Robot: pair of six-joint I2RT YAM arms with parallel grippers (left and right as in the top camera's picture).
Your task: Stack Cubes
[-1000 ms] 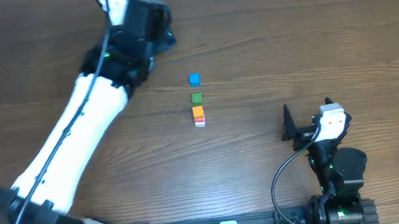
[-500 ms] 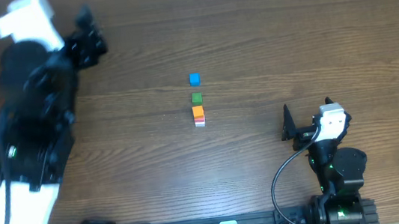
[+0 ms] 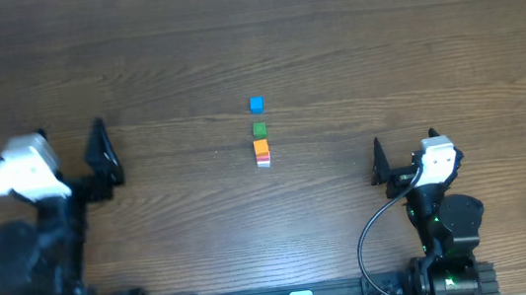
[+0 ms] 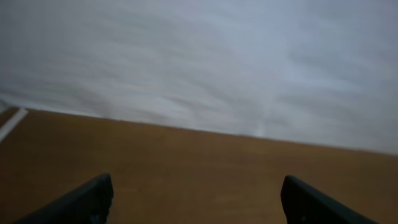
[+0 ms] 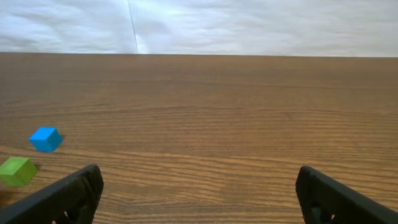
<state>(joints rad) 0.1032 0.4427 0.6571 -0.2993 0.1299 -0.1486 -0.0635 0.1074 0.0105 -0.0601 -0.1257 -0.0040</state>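
Two loose ones, green cube (image 3: 259, 129) and blue cube (image 3: 256, 104), await stacking beyond the orange cube (image 3: 261, 148) — left gripper (image 3: 102, 156), spread wide like the right gripper (image 3: 381, 162), has withdrawn far left of it.

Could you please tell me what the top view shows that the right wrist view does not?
Top view adds: the orange cube, the pink and white cubes beneath it, and the left gripper. Right wrist view adds: the white wall beyond the table. Shared: the blue cube, the green cube, the table and the right gripper.
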